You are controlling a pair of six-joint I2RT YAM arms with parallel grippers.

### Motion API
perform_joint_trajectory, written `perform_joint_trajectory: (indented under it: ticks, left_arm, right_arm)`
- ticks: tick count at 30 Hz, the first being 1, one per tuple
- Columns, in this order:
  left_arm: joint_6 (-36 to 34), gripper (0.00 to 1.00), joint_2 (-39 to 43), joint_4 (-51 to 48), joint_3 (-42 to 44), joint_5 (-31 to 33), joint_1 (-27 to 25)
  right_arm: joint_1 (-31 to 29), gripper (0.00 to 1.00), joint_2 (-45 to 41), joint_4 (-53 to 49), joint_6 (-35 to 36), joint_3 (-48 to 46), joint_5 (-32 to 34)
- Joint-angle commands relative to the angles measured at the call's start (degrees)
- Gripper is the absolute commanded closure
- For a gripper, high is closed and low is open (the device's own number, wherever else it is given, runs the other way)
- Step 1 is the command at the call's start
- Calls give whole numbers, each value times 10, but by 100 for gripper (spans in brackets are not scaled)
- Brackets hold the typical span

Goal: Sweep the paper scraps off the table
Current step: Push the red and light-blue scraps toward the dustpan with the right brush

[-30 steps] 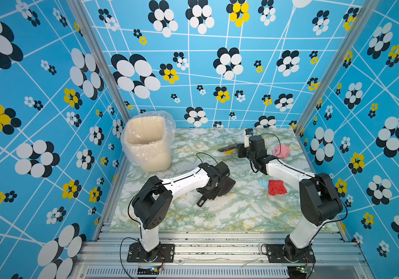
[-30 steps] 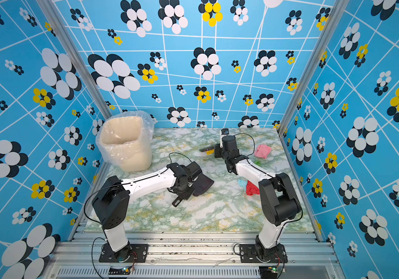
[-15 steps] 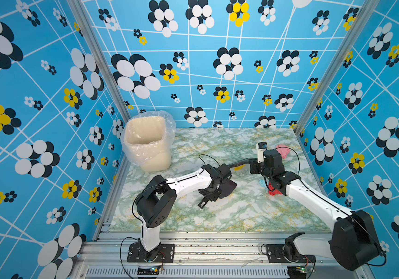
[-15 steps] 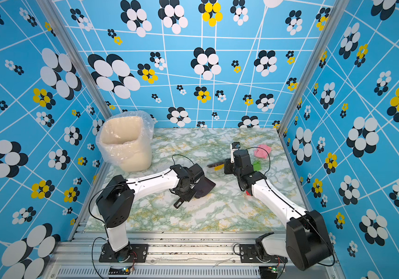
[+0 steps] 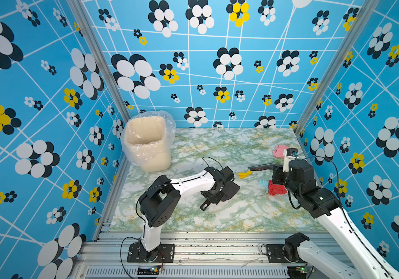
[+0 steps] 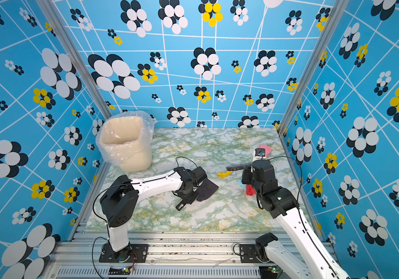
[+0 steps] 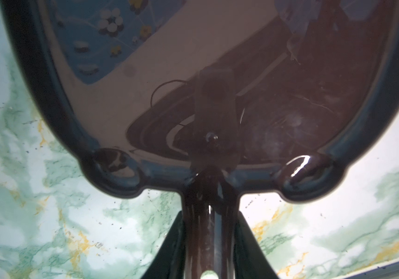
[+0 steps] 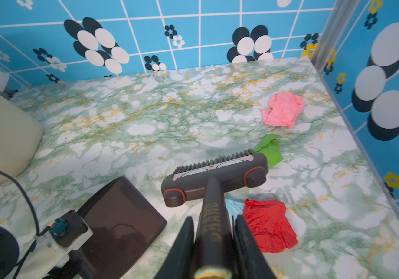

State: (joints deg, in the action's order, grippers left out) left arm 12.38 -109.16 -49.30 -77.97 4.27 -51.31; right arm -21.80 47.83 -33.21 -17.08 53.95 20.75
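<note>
Three bright blue walls [image 5: 278,36] (with white lines and black, white and yellow flowers) meet at aluminium corner posts [image 5: 101,60].

Bin [image 5: 147,142] back left, paper scraps [image 5: 277,189] right of dustpan [image 5: 230,190]

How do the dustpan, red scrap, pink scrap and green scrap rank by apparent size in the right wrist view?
1. dustpan
2. red scrap
3. pink scrap, farther from the camera, so its true size against the red is unsure
4. green scrap, partly hidden behind the brush
</note>
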Motion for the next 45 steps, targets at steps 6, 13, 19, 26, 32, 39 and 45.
perform_joint_trajectory:
  ticks: [6, 13, 19, 26, 32, 39, 45]
  left_arm:
    - [-8, 100, -14, -18, -21, -1, -5]
    - [-7, 100, -21, -21, -24, -2, -6]
    - [-4, 100, -27, -22, -25, -3, -6]
    - [-2, 100, -29, -25, -24, 0, -8]
    - [0, 100, -28, -25, -22, -1, -11]
    - [3, 100, -29, -24, -24, -1, -15]
    - [4, 100, -30, -23, -22, 3, -16]
  right_arm:
    - [3, 100, 0, -232, -120, 63, 178]
    - [3, 100, 8, -271, -142, 59, 195]
    - [3, 100, 20, -225, -125, 23, 178]
    - [3, 100, 41, -121, -104, -22, 92]
    - [3, 100, 62, 2, -77, -42, 30]
    - [3, 100, 115, 90, -54, 0, 42]
    - [3, 100, 110, 92, -49, 28, 46]
